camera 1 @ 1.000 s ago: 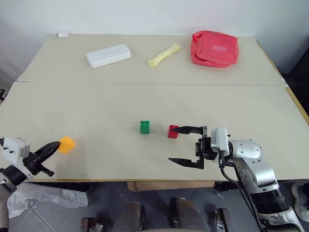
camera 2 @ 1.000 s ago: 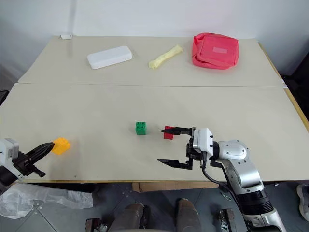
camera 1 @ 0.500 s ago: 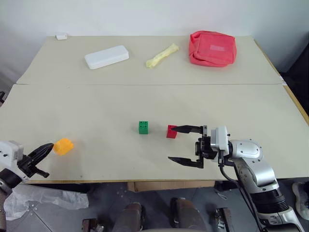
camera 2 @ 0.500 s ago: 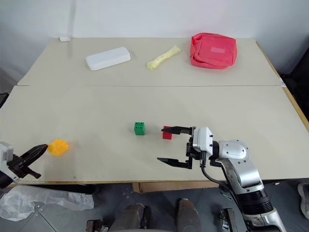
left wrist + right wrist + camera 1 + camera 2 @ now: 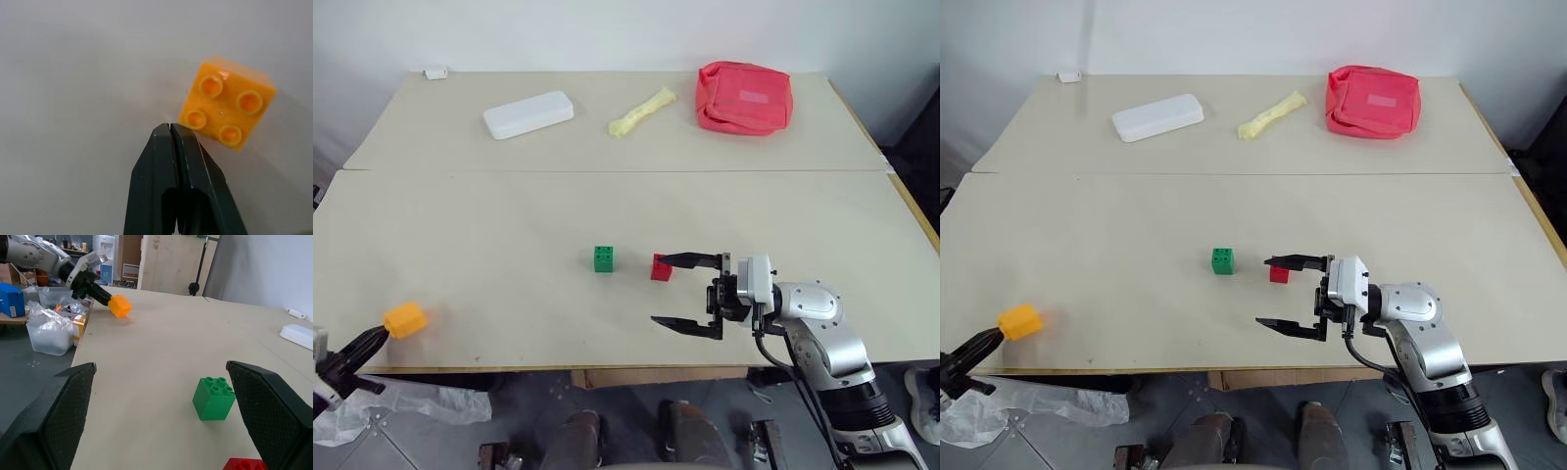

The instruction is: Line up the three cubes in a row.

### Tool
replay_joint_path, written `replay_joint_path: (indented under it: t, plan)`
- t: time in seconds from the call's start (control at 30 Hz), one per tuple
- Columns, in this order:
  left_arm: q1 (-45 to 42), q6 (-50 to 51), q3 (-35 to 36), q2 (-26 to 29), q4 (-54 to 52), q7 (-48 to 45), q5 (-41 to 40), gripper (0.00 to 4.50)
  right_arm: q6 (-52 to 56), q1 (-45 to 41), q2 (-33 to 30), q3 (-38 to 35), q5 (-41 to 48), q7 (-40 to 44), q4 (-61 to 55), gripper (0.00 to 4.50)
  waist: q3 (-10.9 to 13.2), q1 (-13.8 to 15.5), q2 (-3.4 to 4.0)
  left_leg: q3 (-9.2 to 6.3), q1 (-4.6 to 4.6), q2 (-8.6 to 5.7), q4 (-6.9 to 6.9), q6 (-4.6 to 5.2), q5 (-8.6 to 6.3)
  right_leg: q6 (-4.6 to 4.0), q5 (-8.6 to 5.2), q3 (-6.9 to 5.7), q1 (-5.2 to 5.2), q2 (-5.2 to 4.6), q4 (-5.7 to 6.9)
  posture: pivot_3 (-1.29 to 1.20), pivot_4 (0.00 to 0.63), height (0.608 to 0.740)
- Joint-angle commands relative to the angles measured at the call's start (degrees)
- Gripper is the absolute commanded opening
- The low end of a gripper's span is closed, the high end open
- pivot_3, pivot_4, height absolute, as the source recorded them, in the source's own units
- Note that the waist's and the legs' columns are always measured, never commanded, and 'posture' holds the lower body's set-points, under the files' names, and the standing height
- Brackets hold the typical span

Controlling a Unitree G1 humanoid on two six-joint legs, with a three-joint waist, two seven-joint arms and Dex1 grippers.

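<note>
Orange-yellow brick (image 5: 405, 319) now sits nearer the worktop's (image 5: 509, 225) front left corner than a second ago, carried there with the left gripper (image 5: 372, 339), whose fingers are pressed together and whose tips grip the brick's edge. Right gripper (image 5: 670, 291) is unmoved, its jaws spread wide and empty, its upper finger just over the red brick (image 5: 660, 268). Green brick (image 5: 604, 258) lies just left of the red one. No writing is legible.

Bare table (image 5: 489, 264) separates orange cube (image 5: 405, 319) from green cube (image 5: 605, 258).
</note>
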Motion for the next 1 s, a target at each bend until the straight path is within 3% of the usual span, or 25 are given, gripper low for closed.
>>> replay_joint_path:
  t: [0.03,0.23,0.5,0.7,1.0]
  plan:
    - [0.91,-0.68,2.0,-0.12,-0.11,-0.53,-1.18,0.03,-0.77,0.18,-0.19,-0.95,0.56,-0.08,-1.33,4.5,0.0,0.12,0.0,0.0,0.0,0.0,0.0,0.0,0.0,0.0,0.0,0.0,0.0,0.0,0.0,0.0,0.15,0.74]
    - [-2.95,-0.33,-0.68,-0.59,-5.05,0.3,-2.1,0.03,-0.84,-0.52,0.09,-0.51,0.4,0.42,-0.23,4.5,-0.02,0.38,-0.04,-0.05,-0.01,0.0,0.02,0.01,0.0,0.0,0.0,-0.05,0.05,0.0,-0.04,0.0,0.15,0.74]
    - [-4.0,6.56,1.39,0.49,-11.78,0.07,-7.09,0.03,-0.74,-0.26,-0.35,-0.86,0.49,0.79,-0.17,4.5,-0.02,-0.49,-0.04,0.0,0.02,0.02,-0.24,-0.02,0.02,0.0,0.0,-0.04,-0.02,0.03,-0.01,0.0,0.15,0.74]
    - [-7.61,11.09,-1.12,0.95,-18.26,1.25,-9.12,0.03,-0.64,0.11,-0.25,-0.8,0.4,0.45,-0.43,4.5,-0.02,0.21,-0.04,-0.01,0.01,0.03,-0.24,-0.02,0.02,0.0,0.0,-0.06,0.01,0.04,-0.08,0.0,0.15,0.74]
    - [-6.34,11.62,-4.69,-1.61,-19.03,2.86,-6.11,0.03,-0.87,0.52,-0.26,-1.11,0.16,-0.44,-0.86,4.5,-0.01,-0.17,-0.03,-0.01,0.01,0.06,-0.29,-0.06,0.04,0.0,0.0,-0.07,-0.01,0.12,-0.03,0.0,0.15,0.74]
